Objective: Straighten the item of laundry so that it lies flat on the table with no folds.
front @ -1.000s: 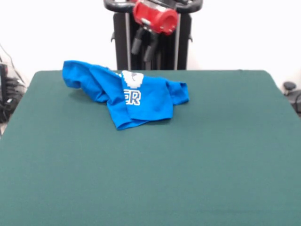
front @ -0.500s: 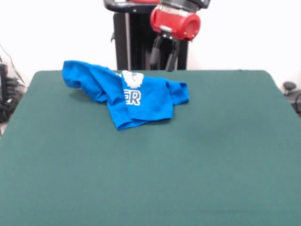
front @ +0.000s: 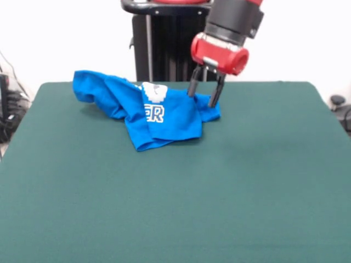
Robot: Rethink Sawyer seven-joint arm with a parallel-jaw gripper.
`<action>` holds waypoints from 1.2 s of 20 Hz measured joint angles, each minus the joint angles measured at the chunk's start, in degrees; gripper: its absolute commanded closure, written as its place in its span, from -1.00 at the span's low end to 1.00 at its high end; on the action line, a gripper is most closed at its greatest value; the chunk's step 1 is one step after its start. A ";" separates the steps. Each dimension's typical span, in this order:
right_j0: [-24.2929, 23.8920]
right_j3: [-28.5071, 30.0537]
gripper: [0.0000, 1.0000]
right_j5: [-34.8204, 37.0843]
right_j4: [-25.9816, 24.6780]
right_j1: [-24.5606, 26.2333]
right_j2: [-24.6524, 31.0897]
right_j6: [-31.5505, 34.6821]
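Observation:
The item of laundry (front: 148, 109), a bright blue T-shirt with white lettering and a white pixel patch, lies crumpled and folded over itself at the far left-centre of the dark green table (front: 175, 186). Its right sleeve sticks out toward the centre. My gripper (front: 203, 98), below a red wrist, hangs open right over that sleeve. One finger lines up with the sleeve's inner side and the other with its outer tip. The tips are well above the cloth; nothing is held.
A black pedestal (front: 164, 41) stands behind the table's far edge. Dark cables and gear (front: 8, 109) sit off the left side, and a dark object (front: 340, 107) lies off the right edge.
The arm has swung right and come down from above the table's far edge toward the shirt's right sleeve. The shirt has not moved.

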 measured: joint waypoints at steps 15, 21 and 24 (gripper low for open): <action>11.35 -0.19 -1.00 -8.62 5.35 19.01 -11.07 0.00; 12.33 -0.16 1.00 -10.50 7.15 23.22 -12.36 0.00; 11.16 0.11 1.00 -10.63 7.08 22.67 -11.78 0.00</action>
